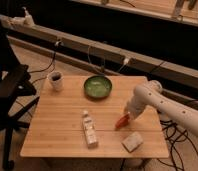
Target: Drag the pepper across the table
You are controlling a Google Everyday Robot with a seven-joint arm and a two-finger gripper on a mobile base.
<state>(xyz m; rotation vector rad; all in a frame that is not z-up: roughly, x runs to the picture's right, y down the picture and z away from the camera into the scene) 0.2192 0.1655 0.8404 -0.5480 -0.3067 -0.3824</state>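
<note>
The pepper [122, 121] is a small orange-red tapered vegetable held in my gripper just above the light wooden table [62, 130], right of centre. My gripper [127, 116] is at the end of the white arm that reaches in from the right. It sits right at the pepper's upper end, holding it.
A white bottle [89, 129] lies on the table left of the pepper. A pale sponge [132, 141] lies near the front right corner. A green bowl [97, 86] and a white cup [55, 80] stand at the back. A black chair [7, 95] is at the left. Cables hang behind the table.
</note>
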